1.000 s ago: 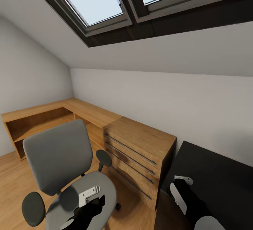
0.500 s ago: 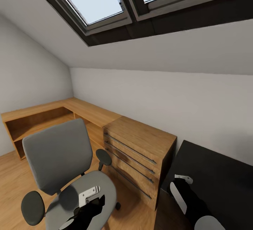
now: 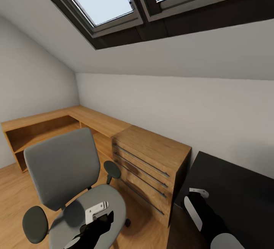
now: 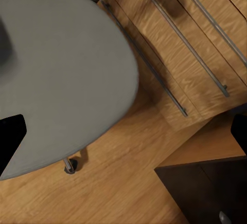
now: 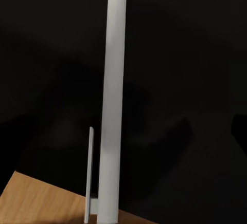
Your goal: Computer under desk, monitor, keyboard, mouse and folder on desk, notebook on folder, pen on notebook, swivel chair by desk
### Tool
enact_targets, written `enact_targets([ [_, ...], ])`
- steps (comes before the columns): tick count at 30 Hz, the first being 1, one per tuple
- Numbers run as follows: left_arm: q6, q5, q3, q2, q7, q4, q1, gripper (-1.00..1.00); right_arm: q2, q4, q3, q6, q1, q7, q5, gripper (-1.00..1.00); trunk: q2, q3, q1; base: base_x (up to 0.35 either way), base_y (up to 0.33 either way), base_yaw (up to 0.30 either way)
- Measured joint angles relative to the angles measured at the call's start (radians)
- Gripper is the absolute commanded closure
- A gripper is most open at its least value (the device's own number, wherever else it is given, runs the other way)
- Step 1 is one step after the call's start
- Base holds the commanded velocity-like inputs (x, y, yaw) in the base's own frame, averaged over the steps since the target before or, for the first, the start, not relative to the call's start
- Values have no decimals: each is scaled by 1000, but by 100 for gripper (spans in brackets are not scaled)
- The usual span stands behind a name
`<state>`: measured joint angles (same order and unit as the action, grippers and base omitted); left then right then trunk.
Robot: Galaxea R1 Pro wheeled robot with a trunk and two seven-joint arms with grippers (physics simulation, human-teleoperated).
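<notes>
Above the grey seat of the swivel chair [image 3: 72, 188], the left gripper [image 3: 99, 218] is held low at the foot of the head view, its dark fingers [image 3: 104, 220] too poorly resolved for their spread to be told; nothing is seen between them. Across the gap, the right gripper [image 3: 198, 199] is poised over the corner of the black-topped desk [image 3: 232, 188], and whether its fingers are apart or together cannot be told either. A white monitor on the desk is seen in the right wrist view. Beneath the left wrist, the seat [image 4: 62, 75] is shown bare (no blue folder lies on it), with a castor [image 4: 71, 166] on the wood floor [image 4: 123, 183] and the wooden drawer unit [image 3: 152, 165] just beside. The chair is judged bulky but free-rolling and liable to swivel when pushed; the stiff backrest edge or an armrest [image 3: 112, 168] is judged the soundest hold.
</notes>
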<state>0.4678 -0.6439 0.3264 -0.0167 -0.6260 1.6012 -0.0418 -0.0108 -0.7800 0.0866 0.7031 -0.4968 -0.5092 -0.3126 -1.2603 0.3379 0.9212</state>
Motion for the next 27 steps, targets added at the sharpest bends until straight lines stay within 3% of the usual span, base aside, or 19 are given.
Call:
enact_targets([
  [10,0,0,0,0,1,0,0,-100,0,-41,0,0,0,-1,3,-100,-70,31,38,0,0,0],
  [25,0,0,0,0,1,0,0,-100,0,-41,1,0,0,-3,4,-100,-70,31,38,0,0,0],
  [26,0,0,0,0,1,0,0,-100,0,-41,0,0,0,-3,4,100,-70,31,38,0,0,0],
  [27,0,0,0,0,1,0,0,-100,0,-39,1,-6,0,-2,-5,100,-70,31,39,0,0,0],
])
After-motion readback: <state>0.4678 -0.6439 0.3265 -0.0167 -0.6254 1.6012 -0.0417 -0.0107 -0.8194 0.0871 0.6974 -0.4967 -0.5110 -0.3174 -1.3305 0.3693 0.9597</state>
